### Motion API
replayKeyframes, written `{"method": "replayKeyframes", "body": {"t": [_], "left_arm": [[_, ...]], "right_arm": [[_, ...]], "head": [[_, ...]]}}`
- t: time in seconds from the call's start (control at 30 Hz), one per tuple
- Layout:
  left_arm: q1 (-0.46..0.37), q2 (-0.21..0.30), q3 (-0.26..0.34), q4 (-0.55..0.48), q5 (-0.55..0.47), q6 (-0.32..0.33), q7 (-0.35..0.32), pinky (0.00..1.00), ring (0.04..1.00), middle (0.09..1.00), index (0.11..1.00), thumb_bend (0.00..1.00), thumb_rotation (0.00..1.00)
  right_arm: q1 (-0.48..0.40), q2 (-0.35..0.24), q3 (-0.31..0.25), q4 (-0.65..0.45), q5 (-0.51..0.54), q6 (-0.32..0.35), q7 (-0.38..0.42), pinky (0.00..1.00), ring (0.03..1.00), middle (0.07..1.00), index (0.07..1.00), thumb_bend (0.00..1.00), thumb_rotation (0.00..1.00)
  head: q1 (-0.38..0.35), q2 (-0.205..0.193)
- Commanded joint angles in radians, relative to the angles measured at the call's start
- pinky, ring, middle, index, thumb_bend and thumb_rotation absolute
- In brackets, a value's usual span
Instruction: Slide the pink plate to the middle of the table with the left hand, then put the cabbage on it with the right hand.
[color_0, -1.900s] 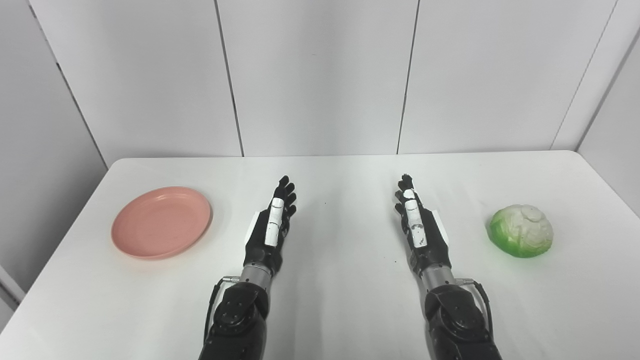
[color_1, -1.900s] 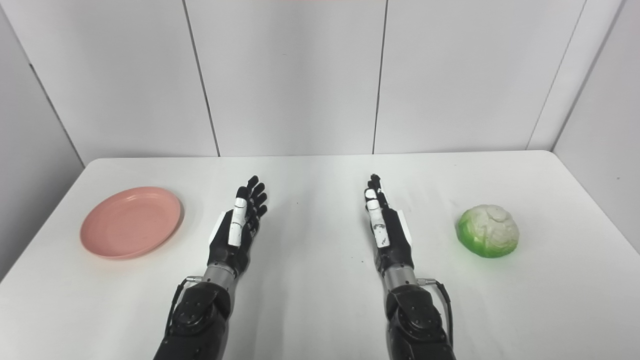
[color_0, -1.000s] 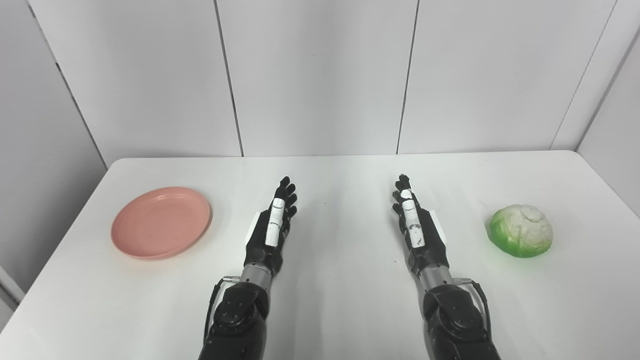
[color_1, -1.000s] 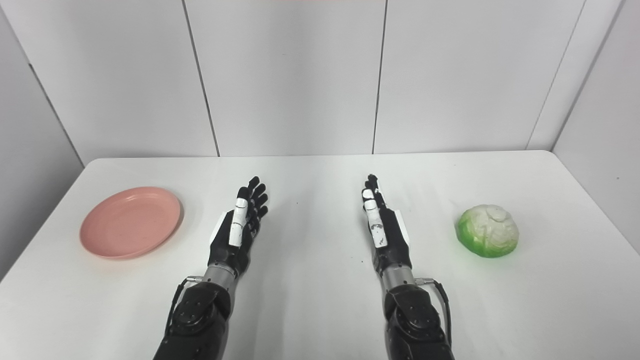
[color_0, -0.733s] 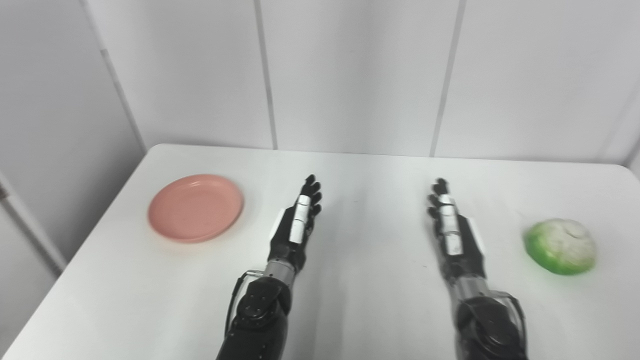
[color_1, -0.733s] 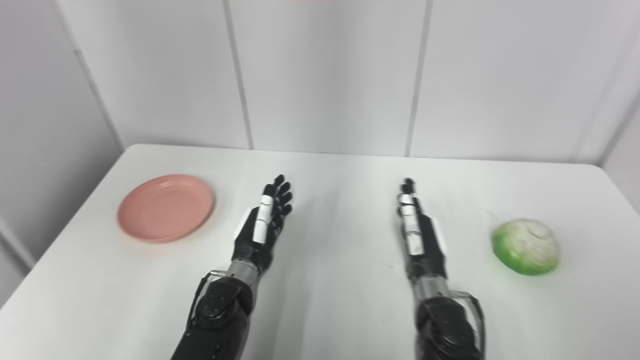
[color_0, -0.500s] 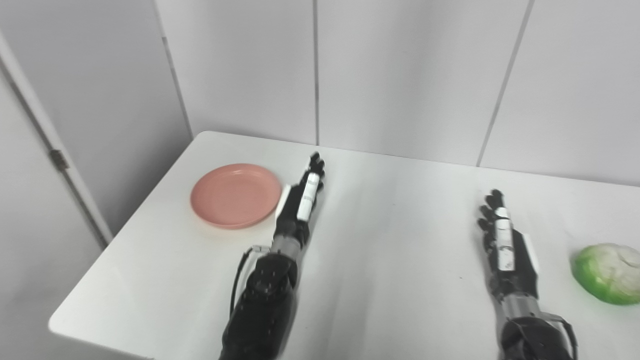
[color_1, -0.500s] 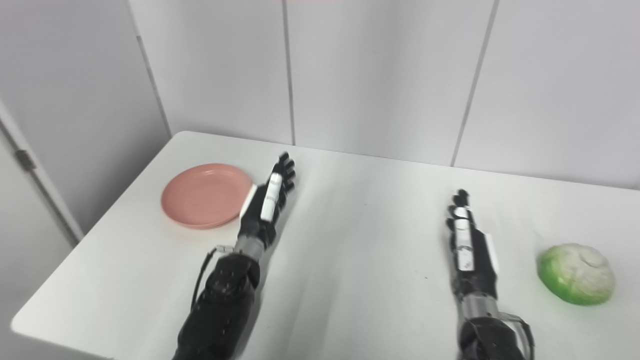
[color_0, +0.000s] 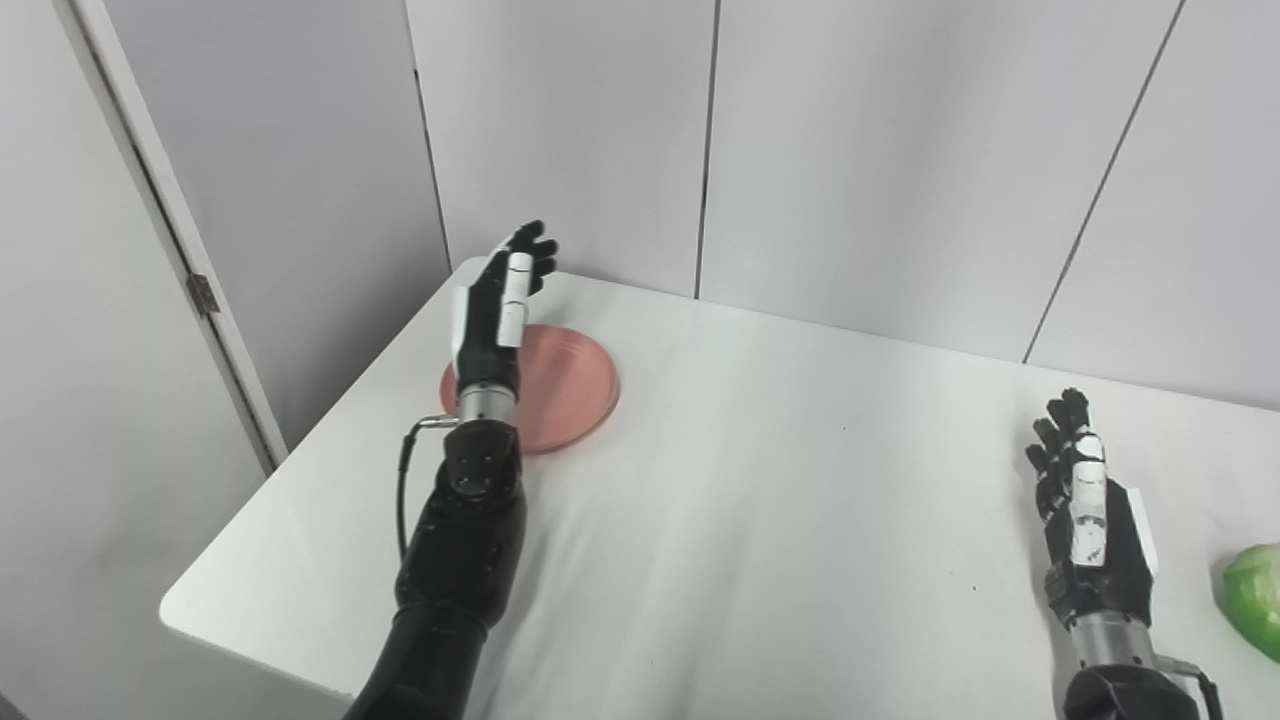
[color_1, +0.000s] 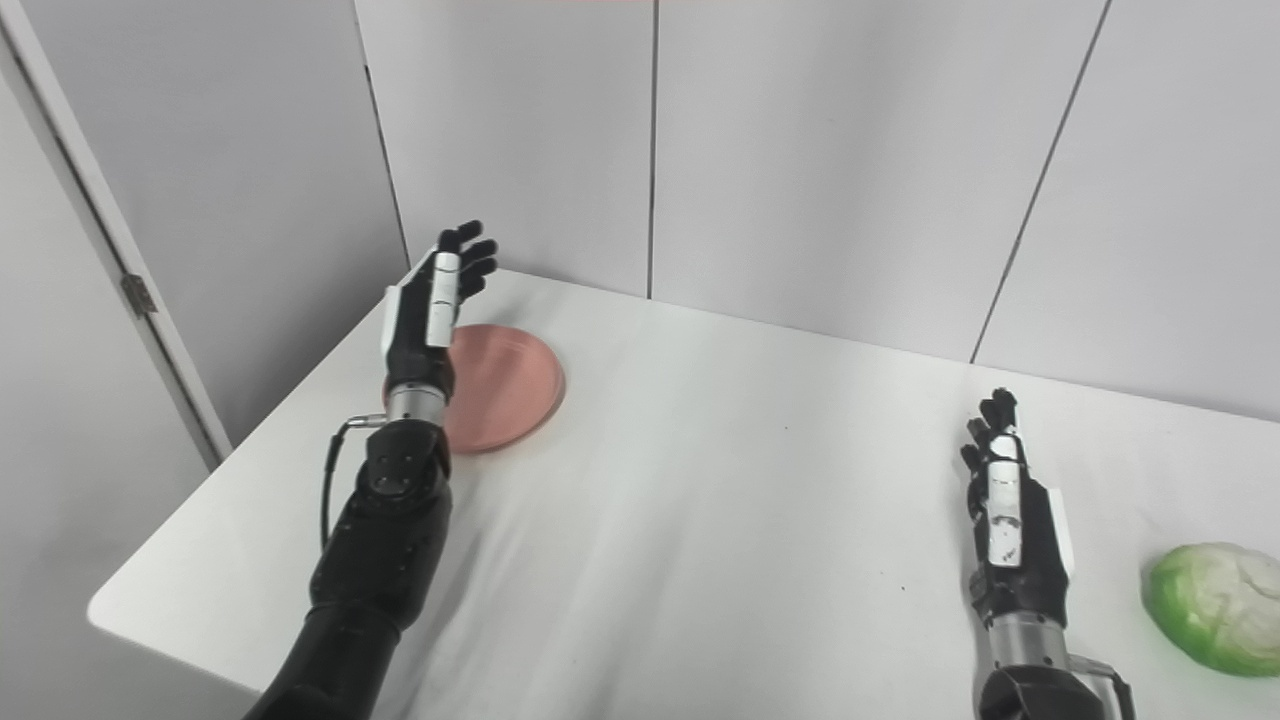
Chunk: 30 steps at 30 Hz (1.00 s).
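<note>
The pink plate (color_0: 570, 385) lies flat near the table's far left corner. My left hand (color_0: 497, 298) is raised above the plate's left part, open with fingers straight and pointing away from me, and it covers part of the rim. Whether it touches the plate I cannot tell. My right hand (color_1: 1007, 525) rests low over the table at the right, open and holding nothing. The green and white cabbage (color_1: 1212, 607) sits on the table just right of that hand, apart from it. In the left eye view the picture's right edge cuts off the cabbage (color_0: 1255, 600).
The white table (color_0: 780, 500) has its left edge and near left corner in view, with a drop to the floor beyond. Grey wall panels stand close behind the table. A door with a hinge (color_0: 203, 293) is at the left.
The camera has turned to the left, so the whole scene has shifted right. My left arm has lifted and swung left, from beside the plate to above it. The right hand has stayed put.
</note>
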Motion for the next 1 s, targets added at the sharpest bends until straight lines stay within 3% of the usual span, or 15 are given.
{"method": "replayKeyframes", "body": {"t": [0.0,0.23,0.33,0.57,0.77,0.97], "left_arm": [[-0.067,0.049,0.024,-0.001,-0.013,-0.047,0.018,0.78,0.744,0.740,0.734,0.80,1.00],[-0.075,0.105,0.064,0.094,-0.021,-0.090,0.040,0.82,0.766,0.754,0.741,0.79,1.00],[-0.081,0.135,0.073,0.170,-0.032,-0.126,0.037,0.79,0.774,0.759,0.750,0.80,1.00],[-0.111,0.156,0.087,0.315,-0.074,-0.191,0.045,0.78,0.779,0.766,0.754,0.79,1.00],[-0.120,0.159,0.071,0.400,-0.077,-0.213,0.049,0.79,0.780,0.767,0.740,0.80,1.00],[-0.138,0.161,0.025,0.522,-0.076,-0.263,0.004,0.77,0.771,0.767,0.749,0.76,1.00]], "right_arm": [[0.015,-0.006,-0.011,0.022,0.011,-0.047,0.009,1.00,1.000,1.000,1.000,0.67,1.00],[0.021,-0.005,-0.010,0.013,0.012,-0.046,0.014,1.00,1.000,1.000,1.000,0.66,1.00],[0.024,-0.006,-0.008,0.010,0.008,-0.046,0.012,1.00,1.000,1.000,1.000,0.65,1.00],[0.029,-0.005,-0.007,-0.003,0.009,-0.042,0.014,1.00,1.000,1.000,1.000,0.66,1.00],[0.028,-0.004,-0.009,-0.002,0.008,-0.045,0.011,1.00,1.000,1.000,1.000,0.66,1.00],[0.026,-0.004,-0.012,0.002,0.014,-0.049,0.014,1.00,1.000,1.000,1.000,0.67,1.00]], "head": [[0.003,-0.001],[0.009,0.001],[0.010,-0.001],[0.013,-0.002],[0.011,-0.001],[0.011,0.003]]}}
